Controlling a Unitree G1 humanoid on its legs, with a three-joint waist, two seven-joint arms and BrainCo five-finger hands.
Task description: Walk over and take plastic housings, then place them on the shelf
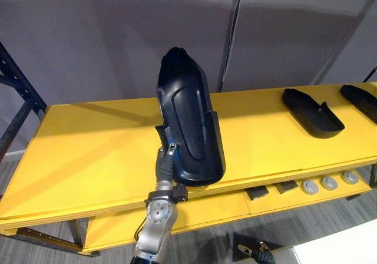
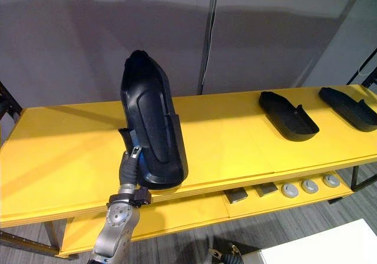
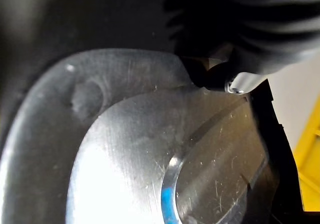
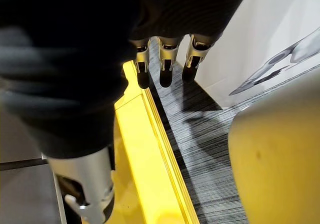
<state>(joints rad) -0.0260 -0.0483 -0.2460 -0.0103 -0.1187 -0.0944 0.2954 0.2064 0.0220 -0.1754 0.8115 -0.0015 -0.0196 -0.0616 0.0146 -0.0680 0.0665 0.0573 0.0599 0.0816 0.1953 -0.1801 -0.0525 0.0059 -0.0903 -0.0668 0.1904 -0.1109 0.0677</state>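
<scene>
Curled round the long black plastic housing (image 1: 189, 116), the left hand (image 1: 166, 167) is holding it upright over the yellow shelf board (image 1: 88, 152), seemingly ready for lowering and release.

A long, glossy black plastic housing (image 1: 188, 122) stands upright over the front of the yellow shelf (image 1: 88, 146), rounded end up, its lower end gripped by the left robot hand (image 1: 166, 165). Well off to the right, a second housing (image 1: 311, 112) and a third housing (image 1: 360, 101) lie flat on the shelf's top board, hollow side up, apart from each other.
</scene>
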